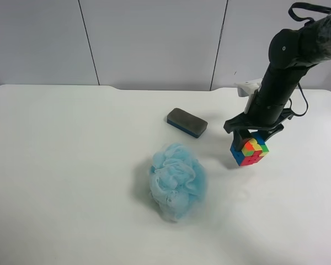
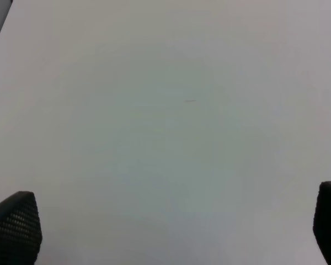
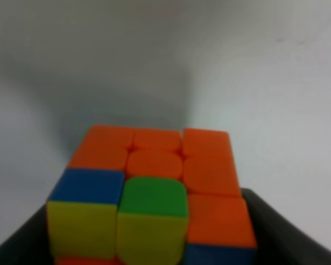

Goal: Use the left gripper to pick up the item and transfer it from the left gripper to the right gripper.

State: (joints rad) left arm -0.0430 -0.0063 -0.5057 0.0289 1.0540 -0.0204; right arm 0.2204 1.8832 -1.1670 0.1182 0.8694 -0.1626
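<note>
One white table fills the high view, and only one black arm shows over it, reaching down at that view's right with a white clip near its wrist. That's the right arm: its wrist camera is full of what it holds.

Next in size is one pale blue mesh puff, sitting alone near the middle of the table. Behind it and a touch to the right lies one flat grey eraser, apart from the puff.

Then the one puzzle cube, tilted, to the right of the eraser and well apart from the puff. It's right in the right gripper, whose jaws are clamped on it from above, one on each side. Up close the cube shows orange squares on top, with blue, green and yellow nearer the camera, and a black finger presses its flank. Whether the cube touches the table or hangs just over it, I can't tell.

The left gripper is out of the high view. Its wrist camera has two dark fingertips spread wide, with just bare table between them.
</note>
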